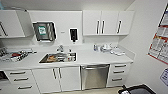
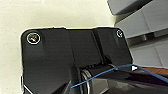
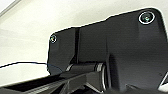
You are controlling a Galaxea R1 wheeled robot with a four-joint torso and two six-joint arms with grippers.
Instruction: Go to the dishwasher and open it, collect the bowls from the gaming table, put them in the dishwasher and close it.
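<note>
White cabinets and a pale countertop [image 1: 100, 58] run across a small kitchenette, seen from above in the head view. At about five o'clock from the picture's middle sits the built-in dishwasher with a brushed stainless-steel front [image 1: 95, 77]. Its door is shut, and its horizontal bar handle [image 1: 95, 67] runs just under the counter edge. At roughly nine o'clock from the dishwasher are white double cabinet doors [image 1: 60, 78], and above them a steel sink basin [image 1: 58, 57] holding some items too blurred to name. A stack of white drawers [image 1: 118, 74] lies at three o'clock from the dishwasher. A black wall-mounted dispenser [image 1: 73, 34] hangs at twelve o'clock above the sink.

Neither gripper's fingers can be made out in the wrist views, so I cannot tell whether either is open or closed.

As I judge it, the task is at its very start: the dishwasher is faced but not yet opened. The risk from here is mistaking the neighbouring white doors or drawers for the target, since their handles sit close by. Another is standing too near, so that the drop-down door would strike the robot's base as it swings out.
</note>
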